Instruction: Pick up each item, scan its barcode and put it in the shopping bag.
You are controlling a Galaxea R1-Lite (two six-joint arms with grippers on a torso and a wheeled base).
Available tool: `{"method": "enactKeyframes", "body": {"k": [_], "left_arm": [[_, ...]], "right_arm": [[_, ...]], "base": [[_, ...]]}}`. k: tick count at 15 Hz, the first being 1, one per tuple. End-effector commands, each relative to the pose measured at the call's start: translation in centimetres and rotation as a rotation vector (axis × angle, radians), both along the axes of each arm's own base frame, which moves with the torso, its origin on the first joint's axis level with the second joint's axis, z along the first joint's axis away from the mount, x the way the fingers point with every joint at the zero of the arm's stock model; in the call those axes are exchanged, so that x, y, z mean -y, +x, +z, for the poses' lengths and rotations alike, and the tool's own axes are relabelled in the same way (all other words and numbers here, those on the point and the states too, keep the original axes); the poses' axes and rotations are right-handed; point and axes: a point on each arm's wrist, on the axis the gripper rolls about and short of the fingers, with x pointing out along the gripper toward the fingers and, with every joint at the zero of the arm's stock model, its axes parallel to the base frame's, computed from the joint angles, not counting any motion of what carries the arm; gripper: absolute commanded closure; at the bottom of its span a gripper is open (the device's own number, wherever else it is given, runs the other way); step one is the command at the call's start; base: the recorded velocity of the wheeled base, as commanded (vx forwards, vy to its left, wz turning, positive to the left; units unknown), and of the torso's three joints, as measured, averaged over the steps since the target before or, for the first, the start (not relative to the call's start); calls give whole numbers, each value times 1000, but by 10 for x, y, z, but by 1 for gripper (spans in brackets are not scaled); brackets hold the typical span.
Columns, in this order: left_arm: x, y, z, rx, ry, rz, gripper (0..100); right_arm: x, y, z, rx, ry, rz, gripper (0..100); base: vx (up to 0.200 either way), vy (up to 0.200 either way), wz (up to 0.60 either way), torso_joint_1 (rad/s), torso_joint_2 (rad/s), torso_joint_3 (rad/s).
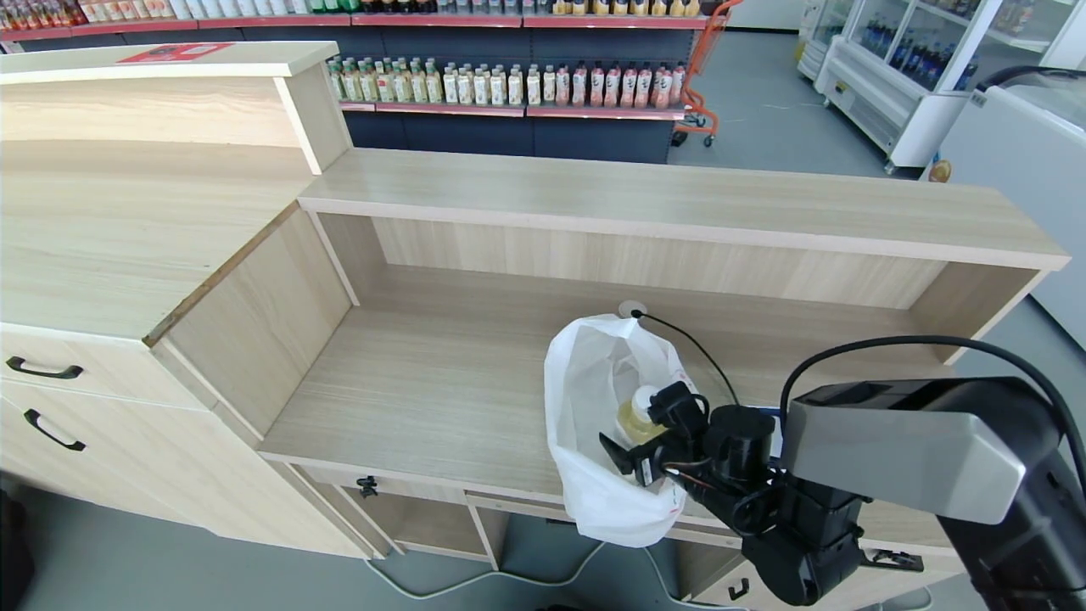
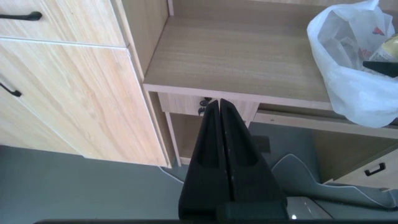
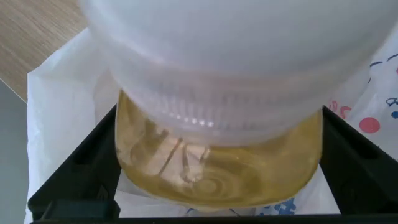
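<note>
A white shopping bag (image 1: 594, 399) stands open near the front edge of the wooden counter (image 1: 424, 373). My right gripper (image 1: 649, 445) is inside its mouth, open around a bottle (image 1: 638, 416) of yellow liquid with a white cap. In the right wrist view the bottle (image 3: 217, 155) sits between the black fingers (image 3: 68, 180), with the white bag (image 3: 56, 106) around it. My left gripper (image 2: 219, 118) is held higher than the counter top, left of the bag (image 2: 354, 68), its fingers pressed together with nothing in them.
A black cable (image 1: 687, 344) runs from a round hole at the back of the counter to the right of the bag. Drawers (image 1: 51, 399) with black handles are on the left. A raised ledge (image 1: 645, 199) borders the counter's rear. Store shelves with bottles (image 1: 509, 85) stand beyond.
</note>
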Motion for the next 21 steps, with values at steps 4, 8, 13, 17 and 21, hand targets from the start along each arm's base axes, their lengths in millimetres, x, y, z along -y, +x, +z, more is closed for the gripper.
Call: {"method": "enactKeyframes", "body": {"k": [4, 8, 13, 17, 21], "left_arm": [[0, 0, 0, 0, 0, 0, 100], [0, 0, 0, -2, 0, 0, 100], [0, 0, 0, -2, 1, 0, 100], [0, 0, 0, -2, 0, 0, 100], [0, 0, 0, -2, 0, -1, 100]], "right_arm": [[10, -6, 78, 38, 96, -23, 0], [45, -50, 154, 15, 167, -76, 0], [139, -115, 170, -111, 96, -381, 0], [158, -146, 174, -94, 91, -489, 0], [163, -162, 176, -129, 74, -524, 0]], "base": [[0, 0, 0, 0, 0, 0], [0, 0, 0, 0, 0, 0], [0, 0, 0, 0, 0, 0], [0, 0, 0, 0, 0, 0], [0, -50, 0, 2, 1, 1]]}}
